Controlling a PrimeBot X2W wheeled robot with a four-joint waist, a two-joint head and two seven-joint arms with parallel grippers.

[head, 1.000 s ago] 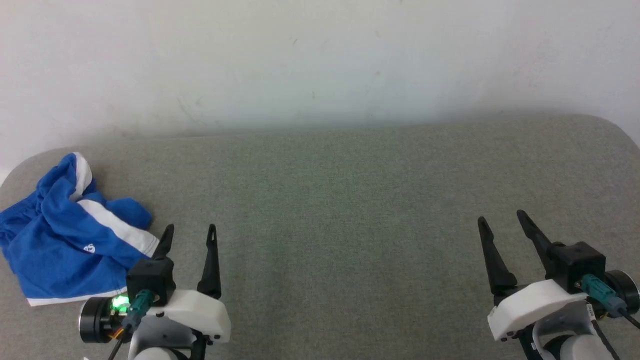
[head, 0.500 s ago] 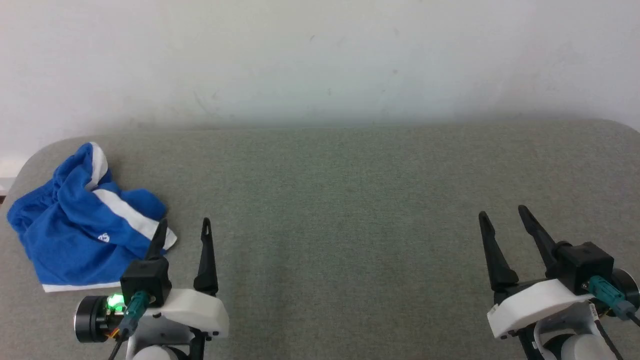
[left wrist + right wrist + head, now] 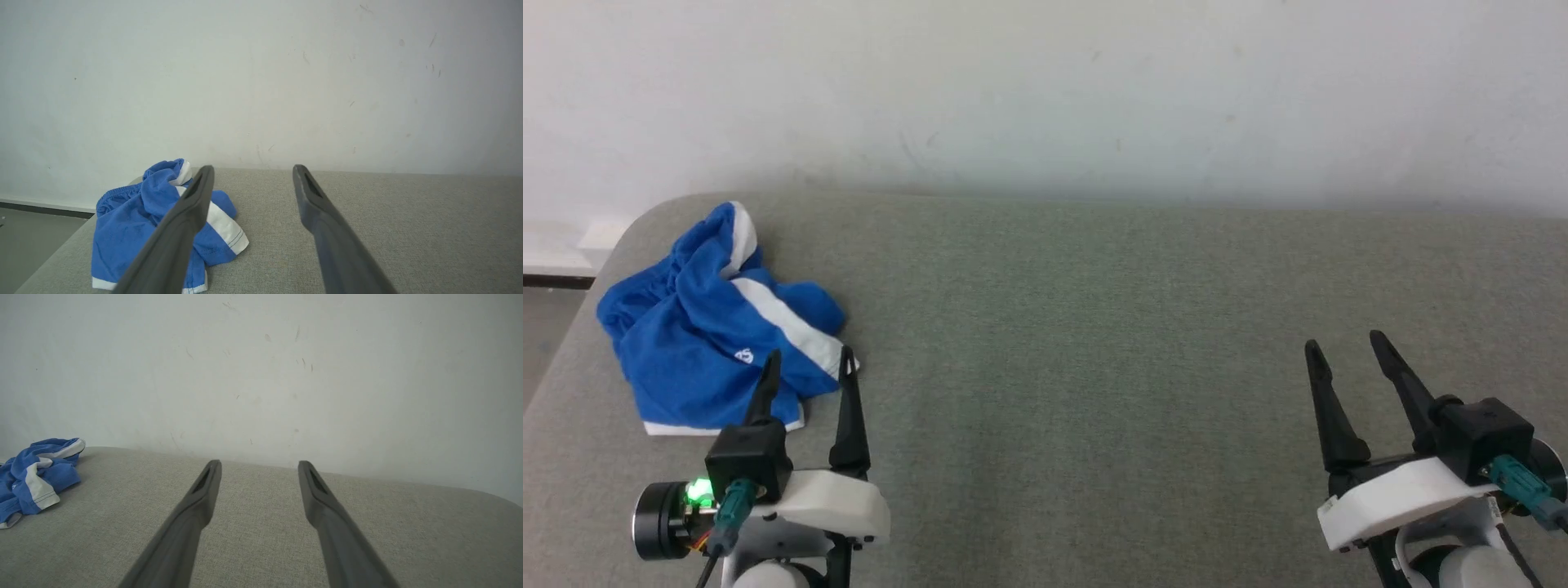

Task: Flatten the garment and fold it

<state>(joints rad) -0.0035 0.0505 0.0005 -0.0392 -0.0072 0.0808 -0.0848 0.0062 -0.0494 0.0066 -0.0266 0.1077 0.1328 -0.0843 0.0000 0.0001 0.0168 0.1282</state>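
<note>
At the far left of the grey-green woven padded surface (image 3: 1054, 327), close to its rounded corner, lies the garment (image 3: 711, 343), a crumpled pair of bright blue soft fabric shorts with white side stripes and a white hem. It is bunched into a loose heap with folds lying over one another, and a small white print shows on the near side.

It looks light and limp. It would probably sag and drape from any single pinch, and the smooth fabric may slide between the fingers, so a shallow grip could slip off. The white-trimmed hem along the near edge and the stripe corner on the right look like the clearest places to pinch – they are edges rather than buried folds.

The left gripper (image 3: 809, 355) sits just beside the heap's right edge. Its two long dark fingers are spread well apart and hold nothing. In the left wrist view one finger (image 3: 192, 204) crosses in front of the blue cloth, and I cannot tell whether it touches.

Well away on the right, the right gripper (image 3: 1343, 341) is also spread and empty over bare upholstery.
</note>
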